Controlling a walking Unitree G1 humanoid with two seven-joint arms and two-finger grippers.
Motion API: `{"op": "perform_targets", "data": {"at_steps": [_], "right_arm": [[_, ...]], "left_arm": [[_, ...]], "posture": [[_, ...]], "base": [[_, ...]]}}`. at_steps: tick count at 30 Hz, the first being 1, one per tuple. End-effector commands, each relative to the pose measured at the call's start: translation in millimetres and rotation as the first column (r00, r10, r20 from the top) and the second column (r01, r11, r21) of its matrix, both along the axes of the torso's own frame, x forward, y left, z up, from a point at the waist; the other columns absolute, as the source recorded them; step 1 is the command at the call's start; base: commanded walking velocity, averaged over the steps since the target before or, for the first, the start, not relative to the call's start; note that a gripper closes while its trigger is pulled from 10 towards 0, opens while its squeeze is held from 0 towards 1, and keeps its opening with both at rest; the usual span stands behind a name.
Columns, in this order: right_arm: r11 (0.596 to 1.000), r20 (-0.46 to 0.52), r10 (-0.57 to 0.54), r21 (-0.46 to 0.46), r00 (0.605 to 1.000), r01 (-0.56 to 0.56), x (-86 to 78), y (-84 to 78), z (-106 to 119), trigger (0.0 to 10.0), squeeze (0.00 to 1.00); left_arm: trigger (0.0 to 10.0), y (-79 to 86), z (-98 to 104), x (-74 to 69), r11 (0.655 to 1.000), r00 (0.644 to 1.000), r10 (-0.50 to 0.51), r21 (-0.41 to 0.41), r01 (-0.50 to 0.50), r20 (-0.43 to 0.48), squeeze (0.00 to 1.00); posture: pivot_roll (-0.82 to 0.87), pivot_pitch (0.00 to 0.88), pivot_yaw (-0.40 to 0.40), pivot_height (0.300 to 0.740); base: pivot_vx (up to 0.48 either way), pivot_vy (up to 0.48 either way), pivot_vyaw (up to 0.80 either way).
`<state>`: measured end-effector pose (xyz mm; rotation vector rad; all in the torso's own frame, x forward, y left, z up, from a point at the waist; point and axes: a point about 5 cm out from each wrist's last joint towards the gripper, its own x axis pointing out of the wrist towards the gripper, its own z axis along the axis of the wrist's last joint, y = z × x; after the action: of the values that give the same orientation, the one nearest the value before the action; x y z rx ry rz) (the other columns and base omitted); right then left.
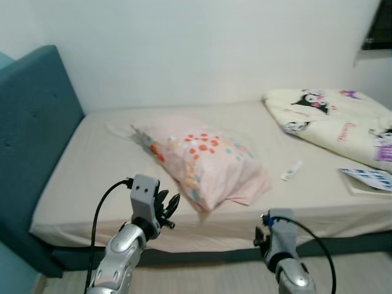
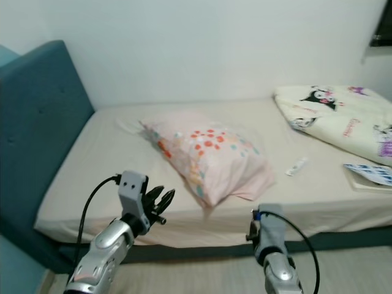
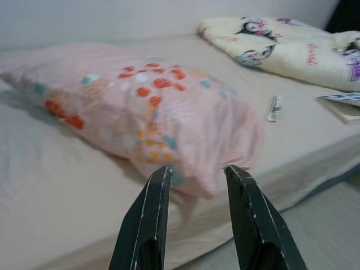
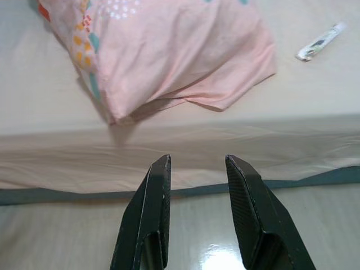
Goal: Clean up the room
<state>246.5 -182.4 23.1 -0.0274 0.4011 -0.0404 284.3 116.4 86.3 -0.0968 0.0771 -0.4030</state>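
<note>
One pink pillow (image 1: 202,160) with orange, teal and red spots lies askew in the middle of the bed (image 1: 92,177), one corner reaching close to the near edge of the mattress. Beside it toward the foot of the bed, a small white tube (image 1: 292,170) rests on the beige sheet, apart from the pillow. Farther on, a folded cream blanket (image 1: 334,116) printed with cartoon figures sits against the wall side, and a flat book or pad (image 1: 369,180) with a blue-and-white cover lies at the mattress edge near it. A teal padded headboard (image 1: 33,128) stands on the robot's left.

The left gripper (image 3: 197,171) hovers just short of the pillow's near corner, its two black fingers spread with a clear gap and holding nothing. The right gripper (image 4: 197,163) hangs lower, over the pale floor (image 4: 67,242) in front of the bed's side, its fingers likewise spread apart and empty, pointed toward the mattress edge below the pillow.
</note>
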Motion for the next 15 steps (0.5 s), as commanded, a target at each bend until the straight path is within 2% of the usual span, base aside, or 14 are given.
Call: {"op": "perform_targets", "data": {"at_steps": [1,15], "right_arm": [[1.000,-0.007,0.007,0.019,1.000,-0.007,-0.8,5.3,-2.3,10.0,0.00],[1.000,-0.010,0.006,0.023,1.000,-0.005,0.3,5.4,-2.5,10.0,0.00]], "left_arm": [[10.0,4.3,-2.4,-0.9,1.000,1.000,0.012,-0.003,-0.012,-0.014,0.00],[10.0,4.0,-1.8,-0.5,1.000,1.000,0.012,-0.005,-0.012,-0.013,0.00]], "posture": [[0.01,0.002,0.038,0.740],[0.01,0.004,0.039,0.740]], "base": [[0.368,0.000,0.00],[0.369,0.000,0.00]]}}
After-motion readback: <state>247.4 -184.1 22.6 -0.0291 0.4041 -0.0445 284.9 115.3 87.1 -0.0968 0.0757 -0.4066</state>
